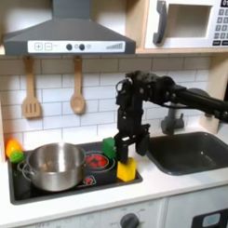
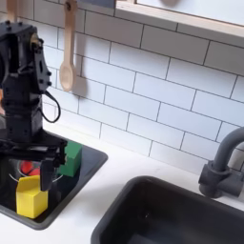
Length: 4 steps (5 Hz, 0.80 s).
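Left to right in the first exterior view: pot (image 1: 53,166) on stove (image 1: 48,190), green block (image 1: 109,147), yellow block (image 1: 127,168) at stove's right near corner. Pincer (image 1: 130,148) hangs open just above yellow block, probably not touching; nothing gripped yet, lifting remains. Second exterior view adds fingers (image 2: 50,163) straddling above yellow block (image 2: 30,195); first exterior view adds sink (image 1: 191,152).
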Tool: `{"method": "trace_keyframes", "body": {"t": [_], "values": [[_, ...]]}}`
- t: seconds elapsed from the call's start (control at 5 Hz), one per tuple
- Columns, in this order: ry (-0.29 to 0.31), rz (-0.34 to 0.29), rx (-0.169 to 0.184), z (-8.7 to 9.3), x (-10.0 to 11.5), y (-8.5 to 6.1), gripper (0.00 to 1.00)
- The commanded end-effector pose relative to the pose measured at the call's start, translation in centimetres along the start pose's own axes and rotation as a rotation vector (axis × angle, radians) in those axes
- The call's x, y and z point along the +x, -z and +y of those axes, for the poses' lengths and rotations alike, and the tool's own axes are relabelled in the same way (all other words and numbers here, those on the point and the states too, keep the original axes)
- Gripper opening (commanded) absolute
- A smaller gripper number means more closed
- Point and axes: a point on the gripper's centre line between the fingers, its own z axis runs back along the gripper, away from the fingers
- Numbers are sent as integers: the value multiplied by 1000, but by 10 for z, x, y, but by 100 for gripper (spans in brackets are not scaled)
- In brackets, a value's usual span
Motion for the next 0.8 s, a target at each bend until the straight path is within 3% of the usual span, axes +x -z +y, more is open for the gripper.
{"method": "trace_keyframes", "body": {"t": [0.0, 0.6], "values": [[-27, -6, -1, 0, 2, 2, 100], [-36, -13, 1, -3, 5, 6, 100]]}}
